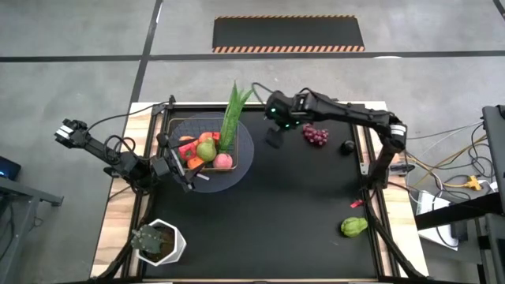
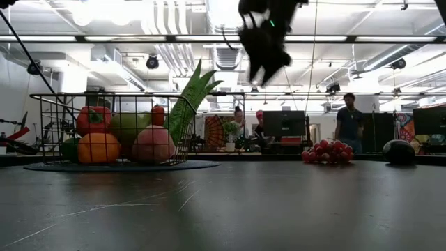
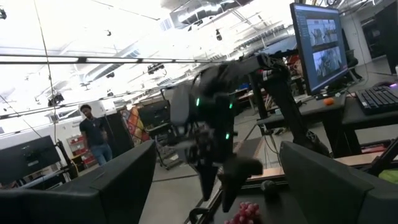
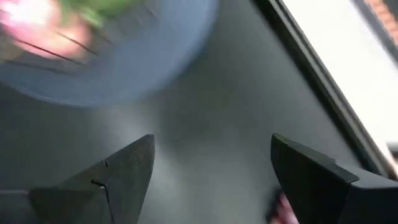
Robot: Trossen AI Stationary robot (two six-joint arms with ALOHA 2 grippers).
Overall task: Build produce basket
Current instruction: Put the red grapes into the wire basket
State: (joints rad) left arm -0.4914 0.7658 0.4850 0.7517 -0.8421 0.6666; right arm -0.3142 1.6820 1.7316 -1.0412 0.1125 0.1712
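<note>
Basket (image 1: 177, 126): near bench far-left corner, on grey disc base (image 1: 246, 150); holds orange, red, pink, green produce plus upright leafy stalk (image 1: 232, 114).
Grapes (image 1: 316, 136): on bench near far edge, right of basket.
Green vegetable (image 1: 354, 227), chili (image 1: 356, 204): near right edge.
Right gripper (image 1: 274, 138): raised above bench between basket and grapes, fingers spread, empty.
Left gripper (image 1: 192, 175): at basket's left side, fingers spread.
Potted plant (image 1: 157, 241): near-left corner.

Table (image 1: 268, 221): basket (image 1: 175, 126), grapes (image 1: 316, 136), pot (image 1: 159, 242).
</note>
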